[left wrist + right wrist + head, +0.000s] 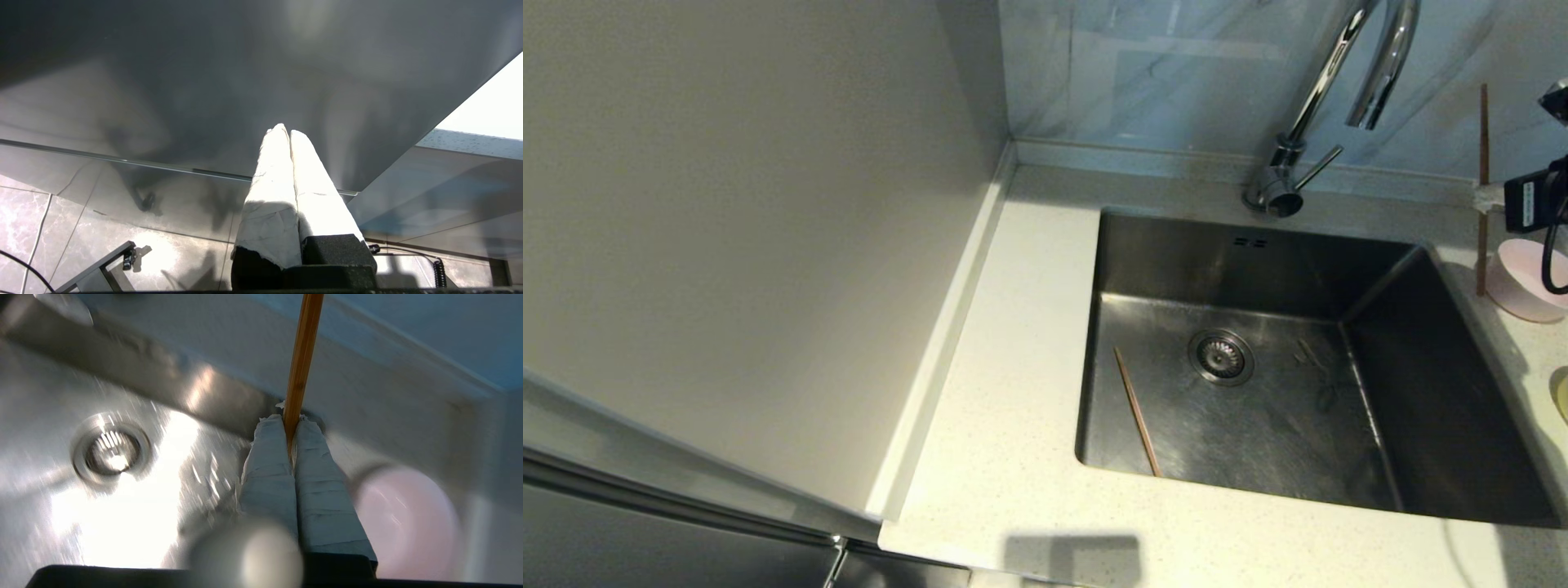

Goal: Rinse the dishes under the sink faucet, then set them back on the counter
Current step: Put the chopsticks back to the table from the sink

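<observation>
In the head view, one sink (1258, 359) sat in the speckled counter (1013, 392), with one drain strainer (1221, 356) in its floor and one chrome faucet (1331, 90) arching over the back rim. Two chopsticks were countable: one chopstick (1137, 411) lay flat on the basin floor to the left of the strainer, and a second chopstick (1483, 188) stood nearly upright at the right edge, pinched by the right gripper (1489, 197) above the counter just right of the sink. Two bowls showed — a pink bowl (1521, 282) on the counter just beside the held stick, and a sliver of a yellow-green bowl (1560, 394) nearer, cut by the edge.

In the left wrist view, the left gripper (284, 131) hung parked below the counter beside a dark panel, its two taped fingers pressed together on nothing.

In the right wrist view, the two wrapped fingers (265, 457) were clamped on the single stick, with the strainer to one side and the pink bowl to the other — one of each.
</observation>
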